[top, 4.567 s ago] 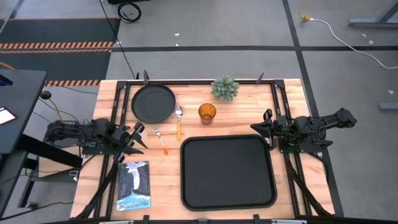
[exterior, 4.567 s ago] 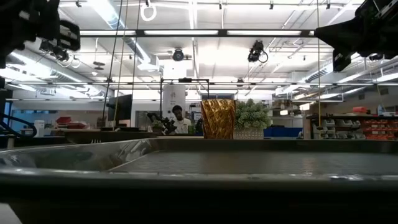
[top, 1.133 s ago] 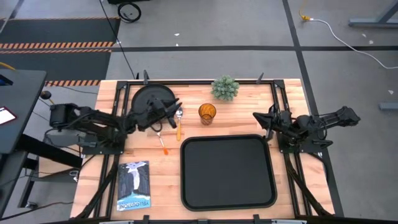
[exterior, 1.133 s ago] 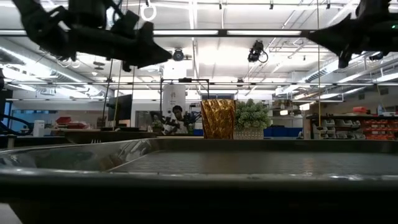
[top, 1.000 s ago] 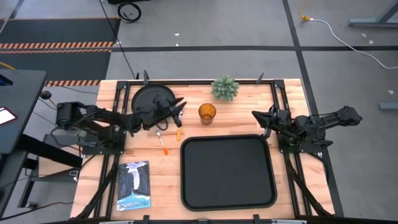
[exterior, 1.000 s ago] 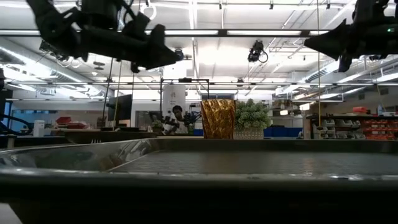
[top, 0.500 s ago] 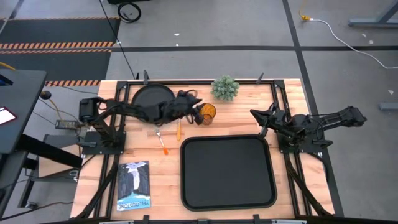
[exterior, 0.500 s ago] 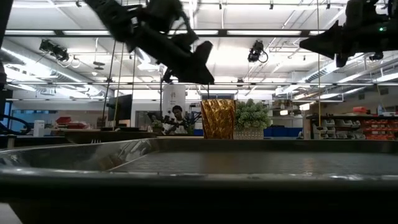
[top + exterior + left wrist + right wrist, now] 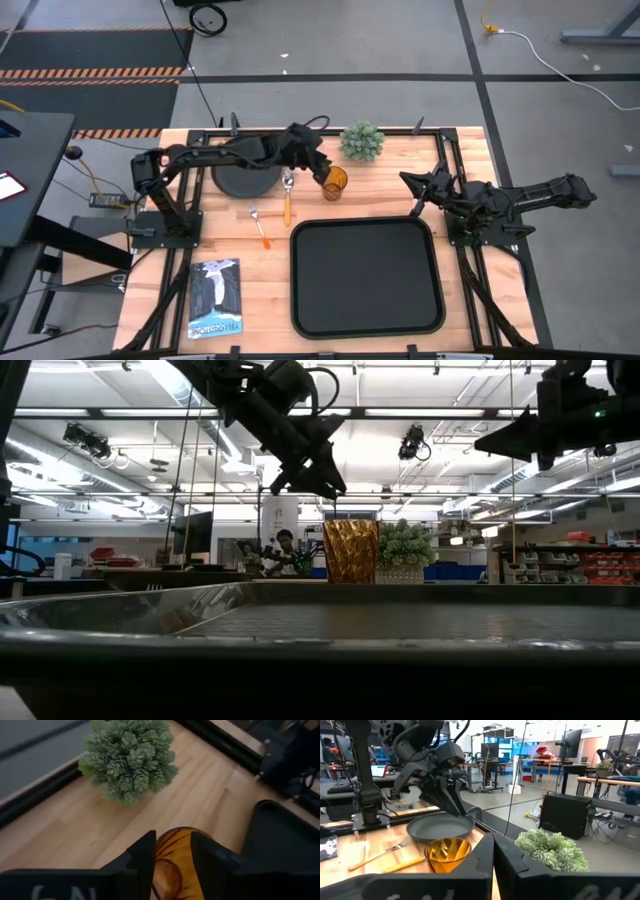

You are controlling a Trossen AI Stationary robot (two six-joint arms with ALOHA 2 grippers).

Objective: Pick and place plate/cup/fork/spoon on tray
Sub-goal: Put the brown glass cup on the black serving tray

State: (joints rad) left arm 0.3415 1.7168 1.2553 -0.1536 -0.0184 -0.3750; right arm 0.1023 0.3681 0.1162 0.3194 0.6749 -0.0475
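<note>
Pale wood table (image 9: pixel 470 310), ribbed amber cup (image 9: pixel 334 182) sitting far of the matte tray (image 9: pixel 366 276); left gripper (image 9: pixel 320 170) open just above it, right gripper (image 9: pixel 414 186) shut.

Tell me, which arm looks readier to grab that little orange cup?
The left: its fingers hang open right above the cup, while the right arm waits beside the tray.
</note>
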